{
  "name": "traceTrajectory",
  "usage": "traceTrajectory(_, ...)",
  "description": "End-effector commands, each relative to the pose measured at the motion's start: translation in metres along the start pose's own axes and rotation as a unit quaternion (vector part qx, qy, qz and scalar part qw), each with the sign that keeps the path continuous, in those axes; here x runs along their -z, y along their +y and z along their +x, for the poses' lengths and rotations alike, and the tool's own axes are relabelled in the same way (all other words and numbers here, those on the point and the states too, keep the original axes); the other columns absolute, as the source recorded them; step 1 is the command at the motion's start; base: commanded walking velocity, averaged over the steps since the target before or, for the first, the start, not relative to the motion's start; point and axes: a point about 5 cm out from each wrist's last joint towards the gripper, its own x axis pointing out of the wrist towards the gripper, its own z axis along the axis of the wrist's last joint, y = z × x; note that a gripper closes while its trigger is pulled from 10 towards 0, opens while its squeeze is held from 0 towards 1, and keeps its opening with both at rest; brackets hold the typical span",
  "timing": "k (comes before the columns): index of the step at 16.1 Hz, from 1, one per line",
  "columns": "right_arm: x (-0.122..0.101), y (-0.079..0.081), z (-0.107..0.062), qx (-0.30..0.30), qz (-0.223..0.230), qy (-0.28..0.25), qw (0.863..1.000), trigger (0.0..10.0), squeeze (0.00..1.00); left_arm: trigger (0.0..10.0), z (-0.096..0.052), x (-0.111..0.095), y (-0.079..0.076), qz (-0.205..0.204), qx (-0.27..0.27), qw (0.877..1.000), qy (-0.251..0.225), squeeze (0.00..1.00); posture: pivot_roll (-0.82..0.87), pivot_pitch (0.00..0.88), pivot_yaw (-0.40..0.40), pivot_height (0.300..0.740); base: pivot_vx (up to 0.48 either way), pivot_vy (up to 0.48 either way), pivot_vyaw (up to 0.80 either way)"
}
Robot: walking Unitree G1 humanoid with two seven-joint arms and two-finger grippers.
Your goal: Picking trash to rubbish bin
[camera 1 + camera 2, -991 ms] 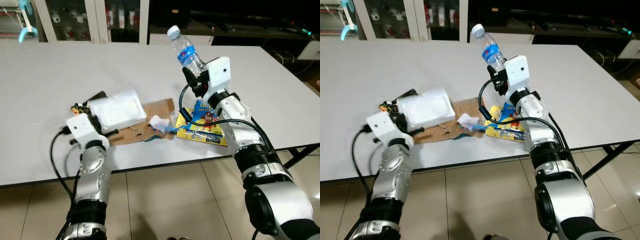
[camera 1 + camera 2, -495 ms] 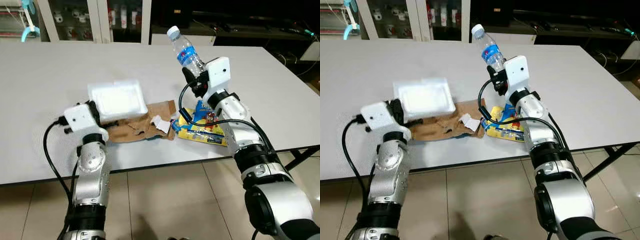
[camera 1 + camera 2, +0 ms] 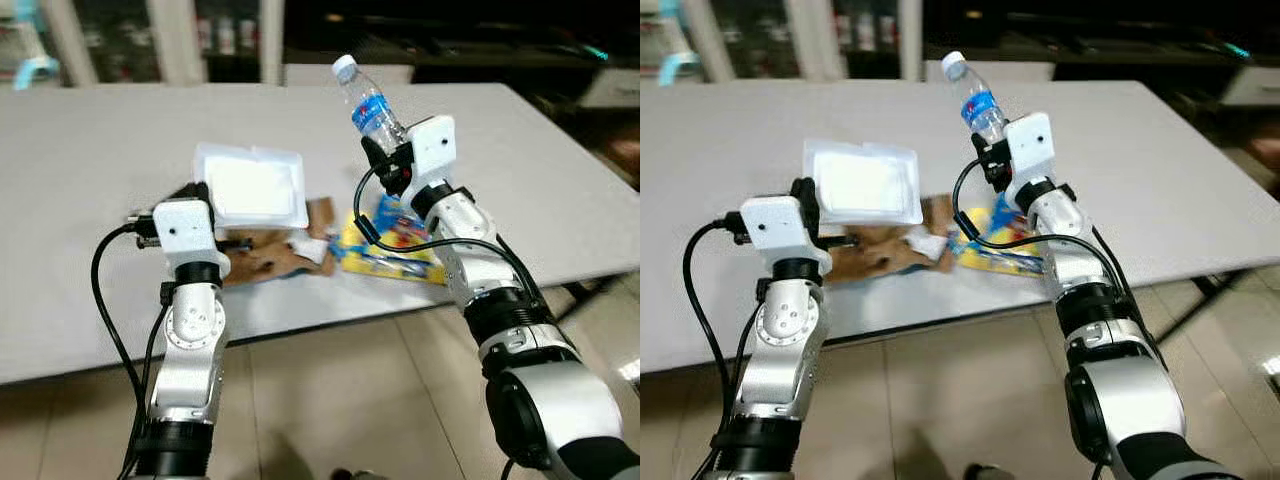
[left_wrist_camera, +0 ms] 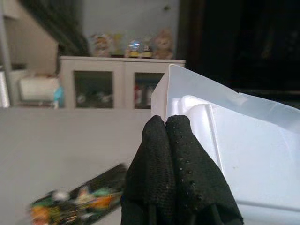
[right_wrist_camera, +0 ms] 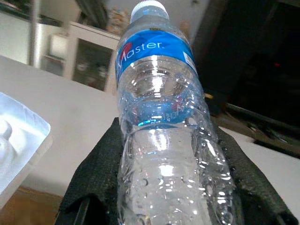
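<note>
While the robot stands at the near edge of the white tabletop (image 3: 90, 150), both arms are raised with something in each. The right gripper (image 3: 385, 160) has its black fingers (image 5: 93, 173) pinching the lower body of a clear plastic water bottle (image 3: 372, 105), held up in the air above the tabletop. The bottle has a white cap, a blue label and beads of moisture inside; its long axis runs nearly upright, cap uppermost, tilted a little toward the robot's left and away from it. The left gripper (image 4: 174, 140) has its fingers pressed together on the edge of a white foam container (image 3: 252, 187), lifted off the surface with its broad face tipped toward the camera. Below and between the arms lie a torn piece of brown cardboard (image 3: 270, 262), a crumpled white scrap (image 3: 312, 250) and a yellow snack wrapper (image 3: 395, 245). A colourful wrapper (image 4: 75, 204) lies on the tabletop beyond the left gripper.
</note>
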Motion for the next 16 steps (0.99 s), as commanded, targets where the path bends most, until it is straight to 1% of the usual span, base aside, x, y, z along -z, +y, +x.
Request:
traceTrajectory(1, -0.0013, -0.0055, 0.0003, 0.008, 0.003, 0.003, 1.000, 10.0, 0.00, 10.0, -0.0007, -0.0047, -0.0054, 0.014, 0.004, 1.000, -0.008, 0.00, -0.05, 0.013, -0.095, 0.740, 0.000, 0.000, -0.77)
traceTrajectory(4, -0.0019, -0.0067, 0.0008, 0.010, 0.003, 0.003, 1.000, 10.0, 0.00, 10.0, 0.0001, -0.0042, -0.0060, 0.006, 0.001, 1.000, -0.001, 0.00, -0.05, 0.013, -0.094, 0.740, 0.000, 0.000, -0.77)
traceTrajectory(8, -0.0009, -0.0070, -0.0003, 0.011, 0.002, 0.003, 1.000, 10.0, 0.00, 10.0, 0.0003, -0.0050, -0.0074, 0.005, 0.001, 1.000, -0.001, 0.00, -0.05, 0.013, -0.092, 0.740, 0.000, 0.000, -0.77)
traceTrajectory(10, -0.0006, -0.0073, -0.0003, 0.012, 0.003, 0.004, 1.000, 10.0, 0.00, 10.0, 0.0002, -0.0021, -0.0100, -0.021, 0.014, 1.000, 0.016, 0.00, -0.05, 0.013, -0.092, 0.740, 0.000, 0.000, -0.77)
traceTrajectory(15, -0.0011, -0.0066, 0.0003, 0.010, 0.002, 0.004, 1.000, 10.0, 0.00, 10.0, 0.0017, 0.0016, -0.0023, -0.051, -0.002, 0.998, 0.034, 0.00, -0.05, 0.016, -0.094, 0.740, 0.000, 0.000, -0.77)
traceTrajectory(16, -0.0011, -0.0061, 0.0004, 0.009, 0.002, 0.004, 1.000, 10.0, 0.00, 10.0, 0.0021, 0.0021, -0.0008, -0.051, -0.003, 0.998, 0.036, 0.00, -0.05, 0.016, -0.094, 0.740, 0.000, 0.000, -0.77)
